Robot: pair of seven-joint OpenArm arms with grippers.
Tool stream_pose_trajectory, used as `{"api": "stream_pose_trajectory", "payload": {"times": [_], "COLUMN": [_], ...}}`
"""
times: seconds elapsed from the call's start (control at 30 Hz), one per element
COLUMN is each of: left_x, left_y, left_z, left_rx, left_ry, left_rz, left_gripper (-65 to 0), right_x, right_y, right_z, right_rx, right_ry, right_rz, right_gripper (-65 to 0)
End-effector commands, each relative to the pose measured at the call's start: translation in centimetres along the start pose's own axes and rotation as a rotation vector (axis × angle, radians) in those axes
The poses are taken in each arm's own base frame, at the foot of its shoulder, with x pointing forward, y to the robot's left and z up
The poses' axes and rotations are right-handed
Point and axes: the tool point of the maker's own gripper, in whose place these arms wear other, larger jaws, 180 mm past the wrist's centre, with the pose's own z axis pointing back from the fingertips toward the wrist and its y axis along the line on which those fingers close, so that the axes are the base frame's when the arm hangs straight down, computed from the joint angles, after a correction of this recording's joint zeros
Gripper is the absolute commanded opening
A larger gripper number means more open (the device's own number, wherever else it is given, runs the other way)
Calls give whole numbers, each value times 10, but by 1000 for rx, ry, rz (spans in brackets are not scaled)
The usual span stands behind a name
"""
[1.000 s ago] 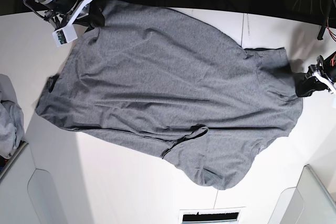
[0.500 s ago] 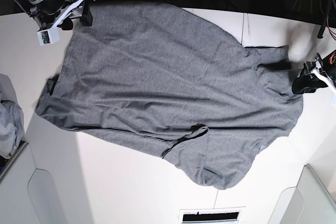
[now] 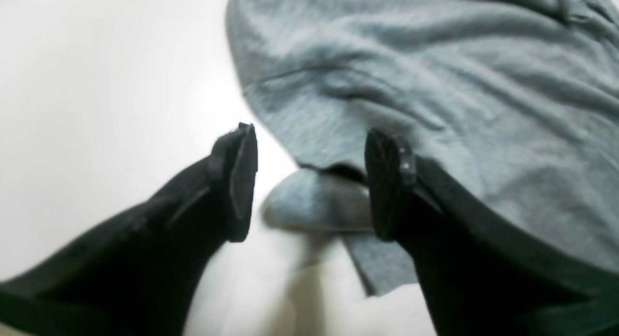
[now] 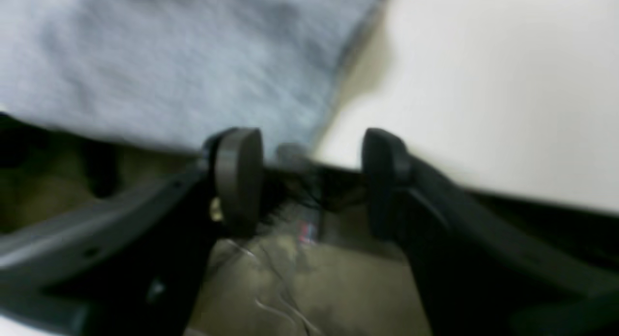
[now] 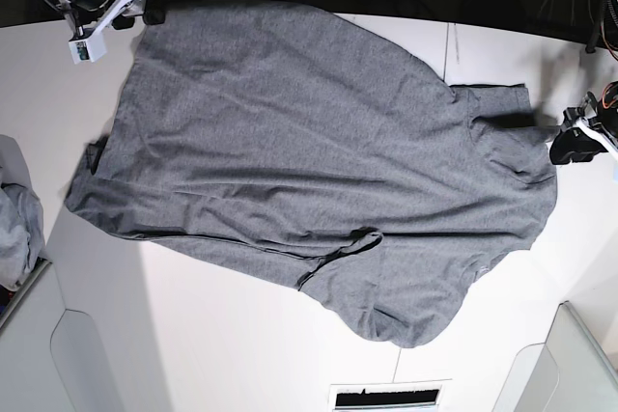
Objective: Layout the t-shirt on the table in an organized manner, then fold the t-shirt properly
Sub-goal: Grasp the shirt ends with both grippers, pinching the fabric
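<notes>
The right wrist view was blurred, so we couldn't resolve the hem detail there. The t-shirt (image 5: pixel 309 171) lay spread flat on the table (image 5: pixel 222 335). Left gripper (image 3: pixel 309 181) hung jaws wide over a sleeve edge, gripping nothing. Right gripper (image 4: pixel 312 176) was likewise spread, empty, at the far shirt corner. A lighter garment heap (image 5: pixel 17 224) sat well apart

The right wrist view is smeared with blur. The right gripper (image 4: pixel 312 181) hangs past the table's (image 5: pixel 241 335) far edge, and the clutter under it can't be made out. The t-shirt's (image 5: pixel 309 161) collar isn't discernible. A bluish-grey garment heap (image 5: pixel 17 229) at the left edge is cut off.
</notes>
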Motion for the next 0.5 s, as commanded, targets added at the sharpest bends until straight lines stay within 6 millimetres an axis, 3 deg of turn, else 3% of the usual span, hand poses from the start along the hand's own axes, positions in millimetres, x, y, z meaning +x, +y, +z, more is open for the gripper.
{"api": "stream_pose_trajectory", "payload": {"times": [0.0,0.13,0.47], "left_x": [26,25,31], "left_y": [6,13,27], "left_z": [4,-1,-20], "left_rx": [6,16,76], "left_ry": [-60,-53,-48], "left_rz": [-18,14,20], "left_gripper": [-274,-274,-274], "right_x": [1,8,13], "right_y": [-3,7,57], "right_z": [-1,-14,-36], "right_rx": [-4,59,178], "right_ry": [9,-1,16], "right_rz": [3,-39,-5], "right_gripper": [-313,-314,-314]}}
